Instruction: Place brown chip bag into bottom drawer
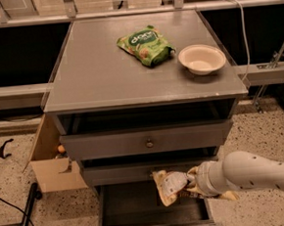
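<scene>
Gripper point(192, 178) was clenched on the brown bag point(170, 186), holding it above the open bottom drawer point(135, 209), just in front of the middle drawer point(117, 175). Step judged: carrying to placement. Next move calls for lowering into the drawer, then release.

brown chip bag point(171, 186): tan-yellow edges, white label panel, dark brown folds
gripper point(192, 178): pale cream, clasping the bag above the bottom drawer point(134, 206) (dark grey inside)
snack bag point(145, 46): bright green
bowl point(202, 58): cream
floor point(261, 135): speckled beige
</scene>
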Robot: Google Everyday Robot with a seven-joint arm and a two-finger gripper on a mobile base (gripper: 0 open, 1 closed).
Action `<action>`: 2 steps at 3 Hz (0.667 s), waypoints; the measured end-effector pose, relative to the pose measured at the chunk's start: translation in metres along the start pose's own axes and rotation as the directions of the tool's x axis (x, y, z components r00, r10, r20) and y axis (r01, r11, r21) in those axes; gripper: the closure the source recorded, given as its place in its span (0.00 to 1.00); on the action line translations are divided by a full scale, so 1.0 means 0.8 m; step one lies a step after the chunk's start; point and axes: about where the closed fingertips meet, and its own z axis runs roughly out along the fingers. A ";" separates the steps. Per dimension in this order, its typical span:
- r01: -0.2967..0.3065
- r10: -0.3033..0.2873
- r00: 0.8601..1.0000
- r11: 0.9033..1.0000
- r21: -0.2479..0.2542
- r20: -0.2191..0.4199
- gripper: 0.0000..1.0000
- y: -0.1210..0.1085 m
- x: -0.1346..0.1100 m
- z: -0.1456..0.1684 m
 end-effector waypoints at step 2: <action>0.028 -0.027 0.999 0.998 -0.056 0.030 1.00 0.012 0.013 0.049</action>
